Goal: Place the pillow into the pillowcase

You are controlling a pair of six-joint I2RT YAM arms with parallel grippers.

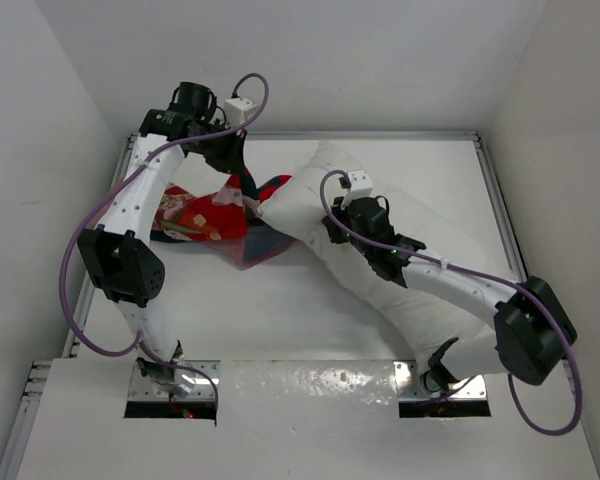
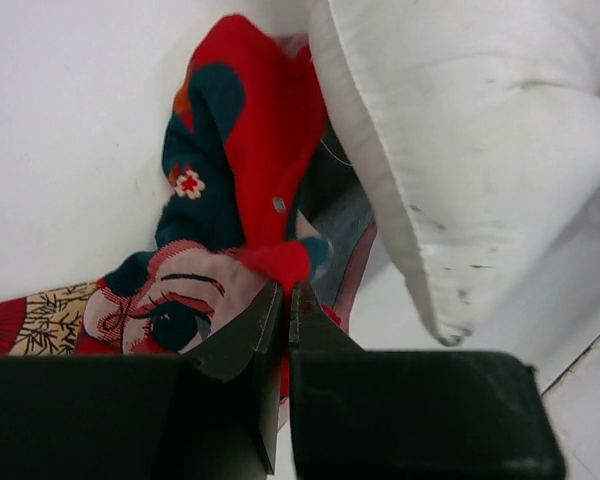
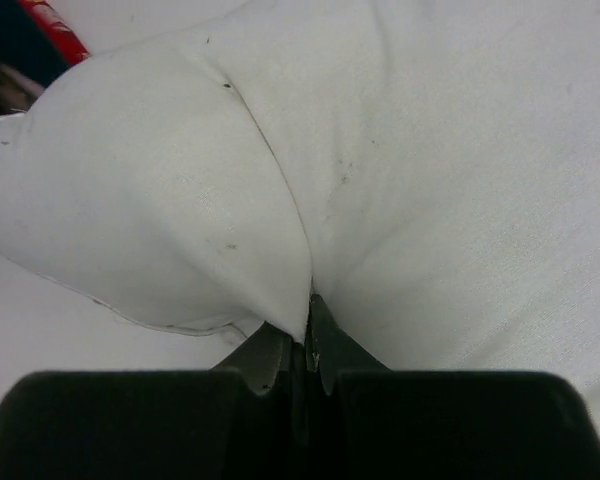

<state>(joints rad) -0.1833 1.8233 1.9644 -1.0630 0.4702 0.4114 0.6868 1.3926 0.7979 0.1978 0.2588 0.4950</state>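
The left end effector [image 2: 285, 292] is pressed together on a red fold of the pillowcase [image 2: 230, 180], which lies crumpled at the far left of the counter [image 1: 280, 320]. The right end effector [image 3: 307, 318] pinches a tuck of the pillow [image 3: 430, 180], which stretches diagonally across the counter's right side, one corner just beside the red cloth. The step in hand looks like feeding that corner into the opening. To do it well, the left arm should lift only one layer so the mouth gapes. The right arm should push the corner in low and straight, without bunching.
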